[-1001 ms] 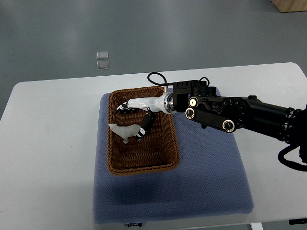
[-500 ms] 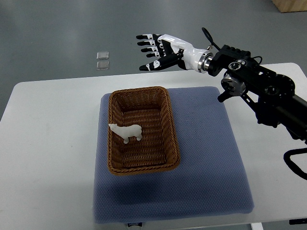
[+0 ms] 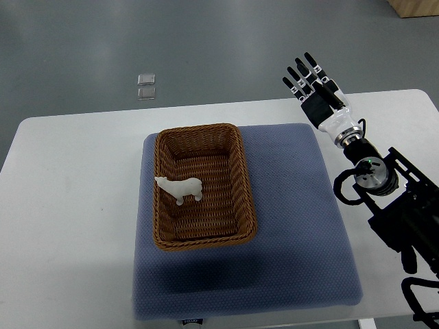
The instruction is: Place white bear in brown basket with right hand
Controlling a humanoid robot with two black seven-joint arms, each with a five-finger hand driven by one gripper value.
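White bear (image 3: pixel 180 188) is inside the brown basket (image 3: pixel 203 185), standing on the woven floor, left of centre, close to the left wall. Head points toward the basket's left side. Whether its muzzle actually touches the wall is hard to tell from this angle. Nothing is gripping it.

Basket is rectangular, long axis running from the far edge of the tabletop toward the near edge. It sits on the blue-grey mat (image 3: pixel 295 240), on the mat's left half, its far left corner near the mat's far left corner. The mat covers the middle of the white tabletop (image 3: pixel 68 205) and reaches close to the near edge.

Right hand (image 3: pixel 317 96) is up over the far right part of the tabletop, past the mat's far right corner, well apart from the basket. Fingers (image 3: pixel 302 77) are straight and only slightly apart, pointing away toward the far edge, holding nothing. Its black arm (image 3: pixel 401 219) runs down along the right edge of the tabletop.

On the grey floor (image 3: pixel 206 41) beyond the far edge lie two small clear squares (image 3: pixel 146 86), one just beside the other.
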